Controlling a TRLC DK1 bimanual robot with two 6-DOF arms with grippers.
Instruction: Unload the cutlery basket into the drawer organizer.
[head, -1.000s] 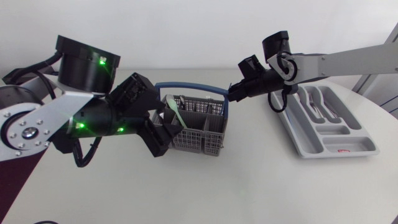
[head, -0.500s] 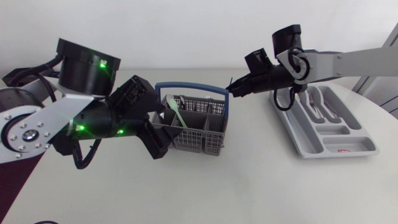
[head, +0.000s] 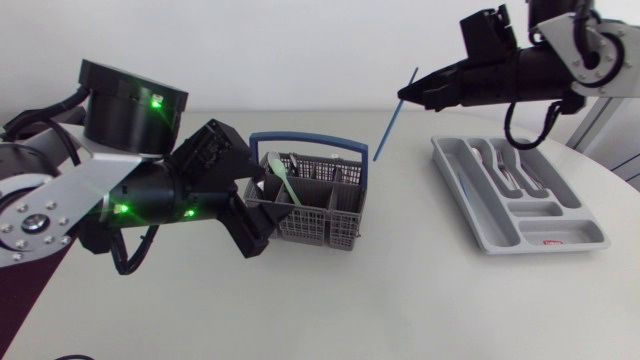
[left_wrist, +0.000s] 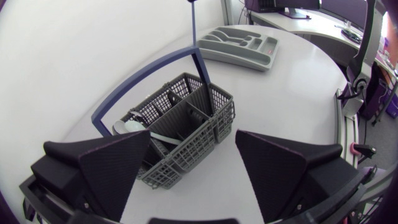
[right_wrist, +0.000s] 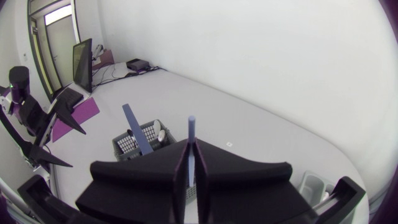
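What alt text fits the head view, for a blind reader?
The right arm's black hand holds a thin blue utensil in the air, between the grey mesh cutlery basket and the grey plastic drawer organizer. The left arm's black hand is open at the basket's side.

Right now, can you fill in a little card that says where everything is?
basket: upright, blue handle up, a spoon inside
left tool: open, at the basket's side
right tool: shut on a blue stick
stick: in the air between basket and tray, tilted
tray: off to the right arm's side, some cutlery already in it
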